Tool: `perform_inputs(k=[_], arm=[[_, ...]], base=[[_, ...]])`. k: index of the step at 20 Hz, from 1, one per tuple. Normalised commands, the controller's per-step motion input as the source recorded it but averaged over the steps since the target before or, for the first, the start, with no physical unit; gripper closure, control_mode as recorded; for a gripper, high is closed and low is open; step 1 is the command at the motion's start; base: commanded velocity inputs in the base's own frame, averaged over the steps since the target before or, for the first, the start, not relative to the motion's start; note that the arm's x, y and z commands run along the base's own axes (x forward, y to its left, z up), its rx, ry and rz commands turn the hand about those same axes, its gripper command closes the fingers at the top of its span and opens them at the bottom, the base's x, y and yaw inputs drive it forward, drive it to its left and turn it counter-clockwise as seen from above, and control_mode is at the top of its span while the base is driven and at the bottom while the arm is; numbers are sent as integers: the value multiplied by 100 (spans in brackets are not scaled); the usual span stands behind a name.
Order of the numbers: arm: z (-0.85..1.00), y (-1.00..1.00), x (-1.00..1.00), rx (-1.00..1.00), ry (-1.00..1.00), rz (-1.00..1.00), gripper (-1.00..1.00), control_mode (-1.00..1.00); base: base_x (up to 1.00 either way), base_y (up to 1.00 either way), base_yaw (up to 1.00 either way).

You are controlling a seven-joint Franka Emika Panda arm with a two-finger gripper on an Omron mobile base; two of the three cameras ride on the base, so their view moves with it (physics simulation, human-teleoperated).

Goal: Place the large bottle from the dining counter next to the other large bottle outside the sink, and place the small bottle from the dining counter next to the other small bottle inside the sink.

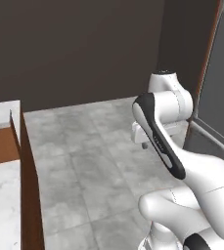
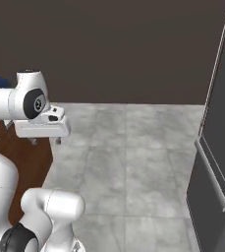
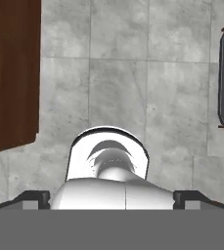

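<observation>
Claw (image 3: pixel 111 197) spread wide — gripping nothing, touching nothing — poised above grey tiled floor (image 3: pixel 118 83).

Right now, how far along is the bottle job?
Nothing looks done yet. The gripper is open and empty, pointing down at the grey tiled floor. A corner of the dining counter sits at the left, with no bottles visible on the part in view. Both bottles are left to fetch and place by the sink.

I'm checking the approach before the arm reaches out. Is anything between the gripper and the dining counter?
Nothing visible stands between them. The gripper, jaws wide open and empty, hangs over bare grey floor tiles, beside the dining counter's brown wood panel. No bottle can be seen on the counter's visible part.
</observation>
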Motion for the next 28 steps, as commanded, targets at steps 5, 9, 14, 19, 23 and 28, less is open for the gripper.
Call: perform_inputs(k=[5, 9, 14, 19, 23, 28], arm=[[0, 0, 0, 0, 0, 0, -100, 100], [0, 0, 0, 0, 0, 0, -100, 100], [0, 0, 0, 0, 0, 0, -100, 100], [0, 0, 0, 0, 0, 0, -100, 100], [0, 0, 0, 0, 0, 0, -100, 100], [0, 0, 0, 0, 0, 0, -100, 100]], base=[[100, -17, 11], [100, -18, 40], [97, -29, 44], [67, -56, 34], [53, -83, 38], [49, -91, 43]])
